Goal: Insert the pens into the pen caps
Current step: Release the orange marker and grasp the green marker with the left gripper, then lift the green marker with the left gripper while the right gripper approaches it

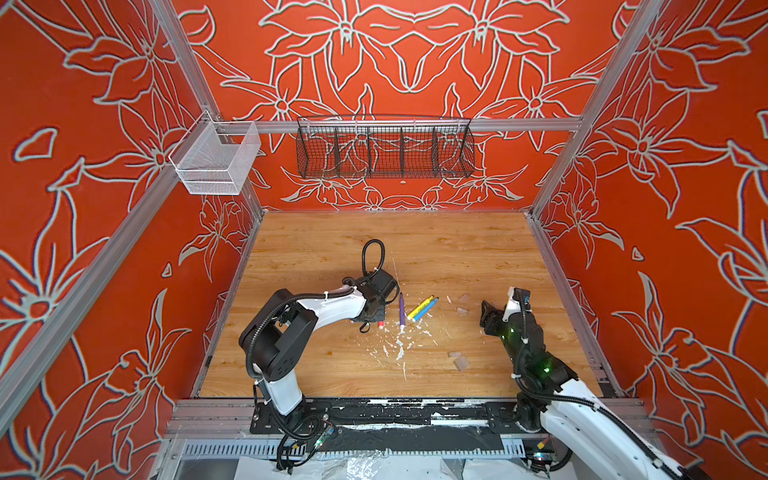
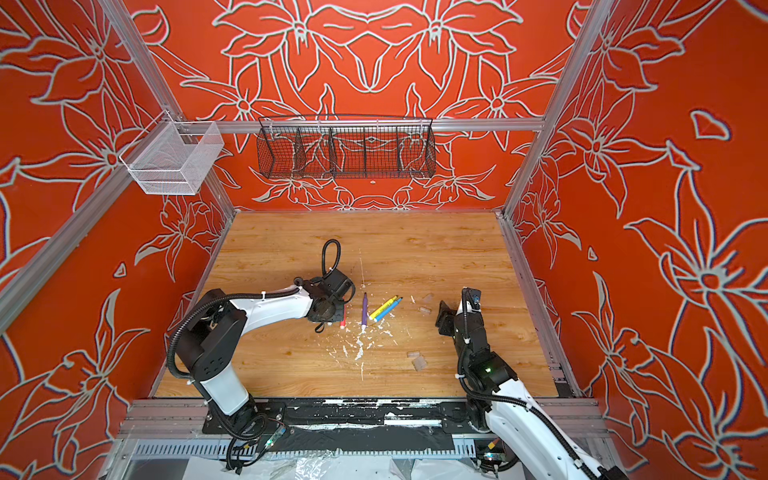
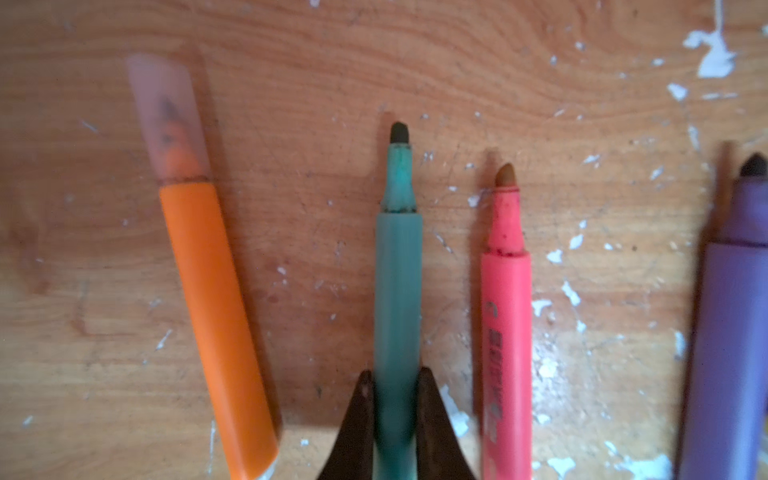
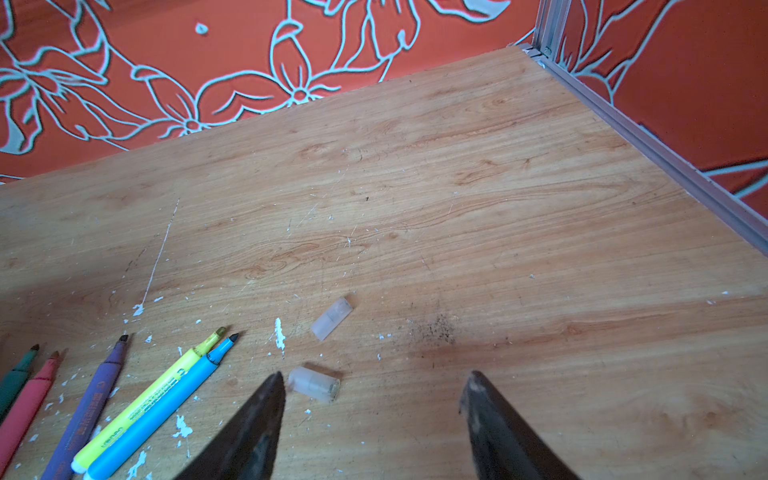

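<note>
Left tool (image 3: 395, 371) clenched on a slim green felt-tip pen (image 3: 398, 291), uncapped, between a clear-capped orange pen (image 3: 216, 311) and a pink-red pen (image 3: 507, 332) on the wooden tabletop (image 4: 457, 187); right tool (image 4: 375, 373) released, jaws wide, beside a small transparent plastic cap (image 4: 313, 384).

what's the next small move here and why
Probably lift the green pen straight up a little. The left end effector is shut on its barrel, its tip is bare, and the pink pen lies close beside it. The right end effector stands open by a clear cap, so raising the pen should free it for capping.
</note>
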You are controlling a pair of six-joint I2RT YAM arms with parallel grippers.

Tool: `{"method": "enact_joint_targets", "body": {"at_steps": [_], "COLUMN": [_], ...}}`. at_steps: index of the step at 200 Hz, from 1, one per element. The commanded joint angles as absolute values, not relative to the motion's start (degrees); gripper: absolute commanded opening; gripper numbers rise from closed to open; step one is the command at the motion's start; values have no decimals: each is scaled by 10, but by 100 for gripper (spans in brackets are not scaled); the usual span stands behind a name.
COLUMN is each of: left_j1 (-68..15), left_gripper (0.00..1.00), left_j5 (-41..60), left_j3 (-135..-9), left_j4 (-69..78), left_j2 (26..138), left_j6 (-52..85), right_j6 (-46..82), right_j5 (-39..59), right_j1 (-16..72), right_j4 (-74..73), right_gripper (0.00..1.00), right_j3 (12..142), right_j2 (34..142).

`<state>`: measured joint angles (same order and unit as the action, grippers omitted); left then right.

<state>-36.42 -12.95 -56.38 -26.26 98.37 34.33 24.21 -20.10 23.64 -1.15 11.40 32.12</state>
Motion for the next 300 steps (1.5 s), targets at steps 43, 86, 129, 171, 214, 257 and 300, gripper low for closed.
{"method": "enact_joint_targets", "body": {"at_steps": [43,86,129,171,214,257,300], "left_j1": [-371,-422,-521,-603,-652,-669,-673], "left_gripper": [0,0,0,0,0,0,0], "left_j5": [-88,-76,-62,-89,-98,-91,-100], "left_j3": [-499,-457,-429,-435,-460,-467,-468], "left_j4": [-277,-260,-187,-150,-123,-111,-101], "left_j2": [772,644,574,605,654,666,675], "left_j6": [333,348,335,331,316,306,307], "right_j6": [299,399,466,529,546,563,579], "right_j5": [-134,39,22,20,-3,-28,-4], "right_j1": [232,251,407,485,518,520,524], "right_j4": [23,43,-72,-211,-247,-267,-292], "right_gripper": [70,69,69,69,66,55,45], "right_j3": [161,251,240,199,184,153,156], "right_j2": [326,353,404,451,459,436,460]}}
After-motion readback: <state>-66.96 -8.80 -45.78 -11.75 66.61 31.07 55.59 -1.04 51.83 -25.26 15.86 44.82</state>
